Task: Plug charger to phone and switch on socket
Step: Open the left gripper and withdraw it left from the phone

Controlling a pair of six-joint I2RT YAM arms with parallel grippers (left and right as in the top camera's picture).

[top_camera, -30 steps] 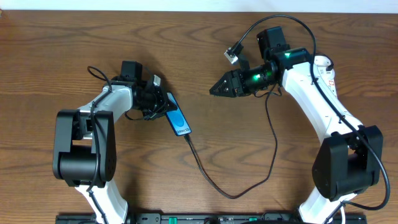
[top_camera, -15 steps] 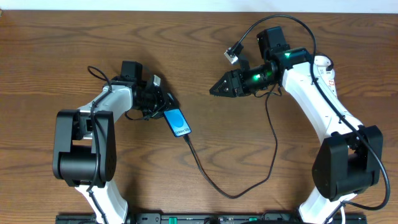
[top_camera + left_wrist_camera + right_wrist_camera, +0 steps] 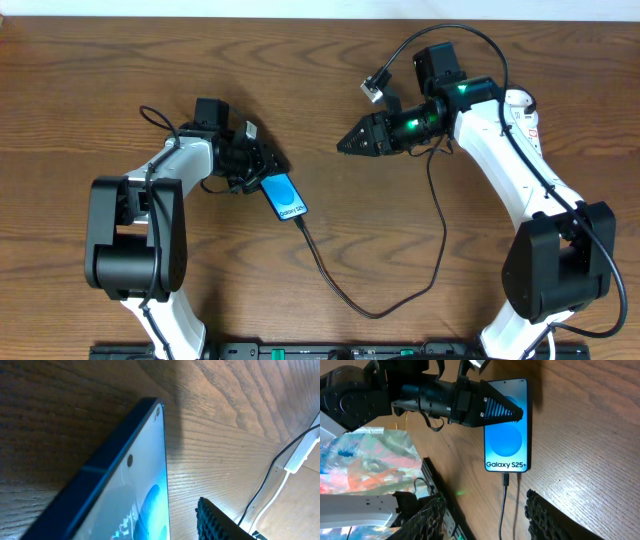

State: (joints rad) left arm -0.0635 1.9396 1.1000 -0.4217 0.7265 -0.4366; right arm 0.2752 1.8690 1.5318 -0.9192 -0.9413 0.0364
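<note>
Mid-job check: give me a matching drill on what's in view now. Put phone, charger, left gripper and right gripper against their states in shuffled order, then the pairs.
Things:
1. phone
2. charger
3. left gripper
4. right gripper

States:
A. jaws open, holding nothing, apart from the phone
B. screen lit blue
C. tip plugged into the phone's bottom end
D. tip over the phone's top end

Pairs: 1-B, 2-C, 3-D, 4-A
</note>
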